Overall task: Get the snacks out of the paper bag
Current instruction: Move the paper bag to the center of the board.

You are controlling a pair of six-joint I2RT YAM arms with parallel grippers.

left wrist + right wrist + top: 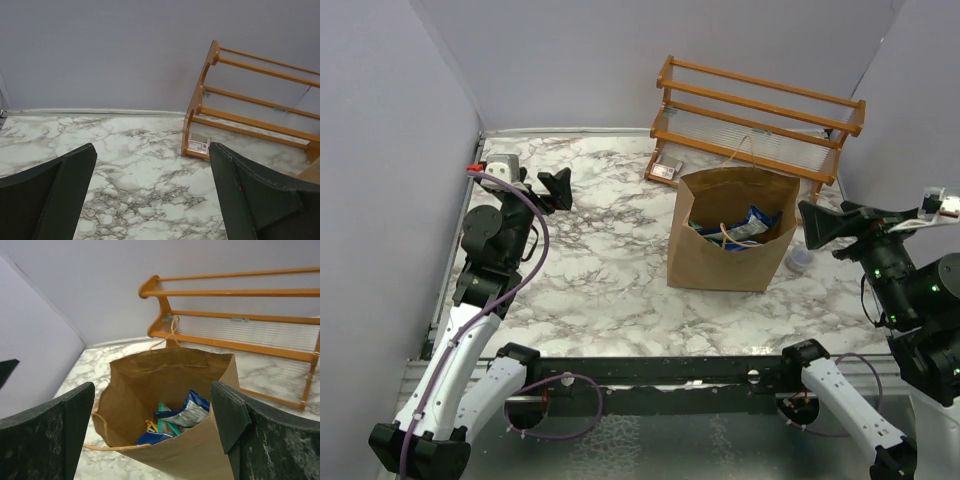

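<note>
A: Item one, right claw [817,226]?
B: Spread wide, nothing between the fingers; raised just beside the right rim of the paper bag [725,250].
A: Bag?
B: Upright on the worktop [590,260], mouth open. Snacks [181,416] lie inside at the bottom: blue, teal and yellow packets.
A: Left claw [557,187]?
B: Also spread and empty, well apart at the far left, facing the wooden rack [200,107]; small pale box [198,146] at its foot.

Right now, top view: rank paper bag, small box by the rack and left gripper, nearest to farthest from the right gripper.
1. paper bag, just left of the right gripper.
2. small pale box, at the wooden rack's left foot.
3. left gripper, far left side.
</note>
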